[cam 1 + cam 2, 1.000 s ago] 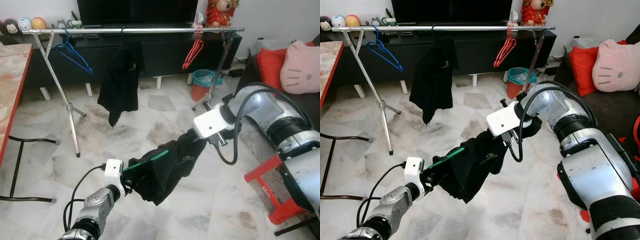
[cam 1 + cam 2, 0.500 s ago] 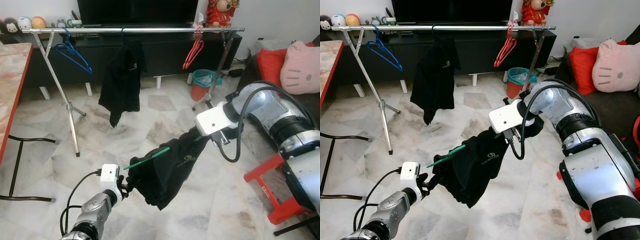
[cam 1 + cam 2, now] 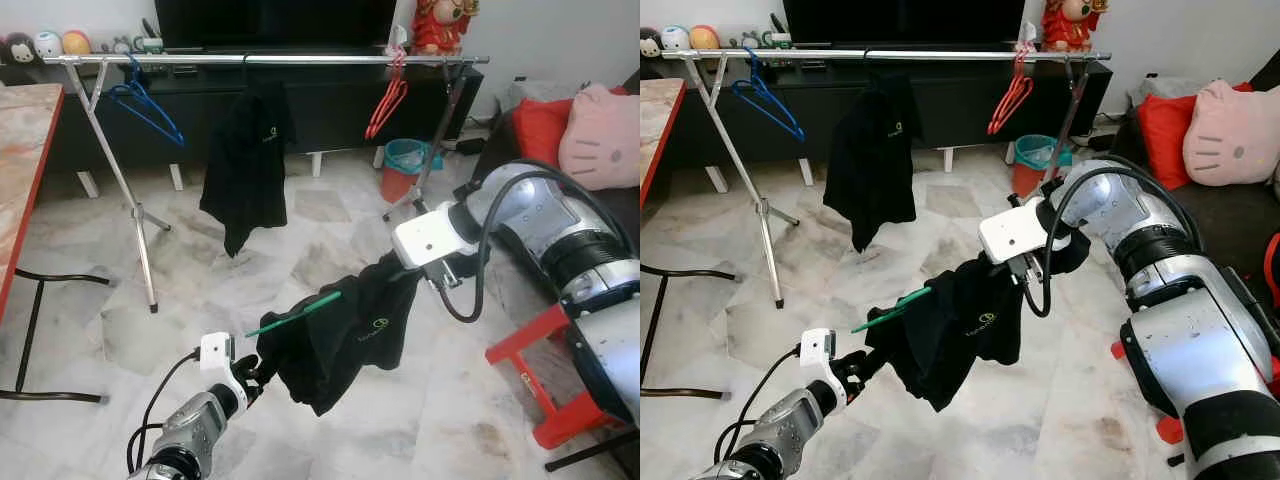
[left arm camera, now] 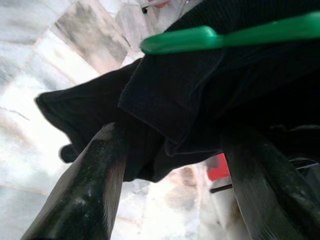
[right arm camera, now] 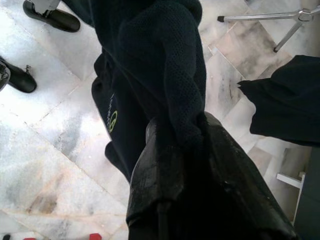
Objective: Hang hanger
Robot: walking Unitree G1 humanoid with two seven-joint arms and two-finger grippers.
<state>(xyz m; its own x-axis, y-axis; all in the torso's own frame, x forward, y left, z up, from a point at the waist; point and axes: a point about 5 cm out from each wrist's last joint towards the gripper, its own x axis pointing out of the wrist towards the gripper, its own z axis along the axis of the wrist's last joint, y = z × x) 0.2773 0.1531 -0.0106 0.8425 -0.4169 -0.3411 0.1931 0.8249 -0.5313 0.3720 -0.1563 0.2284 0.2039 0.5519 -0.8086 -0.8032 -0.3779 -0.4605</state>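
While the black shirt (image 3: 345,330) sags between the two arms above the marble floor (image 3: 200,250), the main risk is that it slides off the green hanger (image 3: 295,313) before the hanger ever reaches the rail (image 3: 270,60). The right gripper (image 5: 182,150) has its fingers pinched shut on a bunched fold of the shirt's upper end, so it seems to carry cloth, not plastic; whether any of the hanger sits inside that fold is hidden. The left gripper (image 4: 170,165), low and near the robot, has its fingers spread apart with the shirt's lower edge lying loosely between them, and one green arm of the hanger pokes out bare just beyond. If the right arm lifts toward the rail like this, the garment could tug free of the hanger, or the hanger could tip out and drop. The rail stands well apart, across the room, already bearing a blue hanger (image 3: 150,105), a hung black shirt (image 3: 245,160) and red hangers (image 3: 385,100), so a poorly aimed approach could snag one of those.
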